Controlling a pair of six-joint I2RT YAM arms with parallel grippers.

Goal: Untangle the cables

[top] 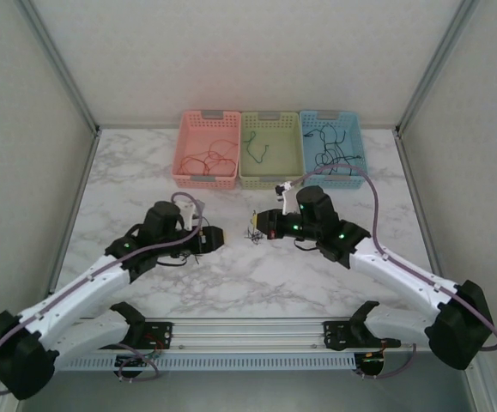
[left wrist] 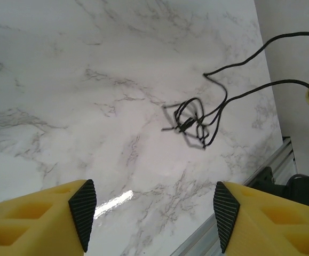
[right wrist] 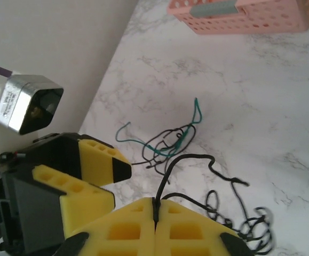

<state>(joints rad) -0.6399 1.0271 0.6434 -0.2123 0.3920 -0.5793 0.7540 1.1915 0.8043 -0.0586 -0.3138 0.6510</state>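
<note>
The cables (top: 253, 233) are a small knot of thin black wires on the marble, between the two grippers, and a green-and-black tangle by the left one. My right gripper (right wrist: 155, 209) is shut on a black wire that rises out of its closed yellow fingertips. Just beyond them lies the green-and-black tangle (right wrist: 171, 143), and a loose black coil (right wrist: 246, 220) lies at the lower right. My left gripper (left wrist: 154, 213) stands open over bare marble with nothing between its pads (left wrist: 82, 212). The black tangle (left wrist: 193, 122) lies ahead of it, and two strands run from it off to the right.
Three baskets stand in a row at the back: pink (top: 206, 148) with red wires, green (top: 270, 148) with a dark wire, blue (top: 332, 146) with black wires. The pink basket (right wrist: 239, 13) lies beyond the tangle. An aluminium rail (top: 248, 330) runs along the near edge.
</note>
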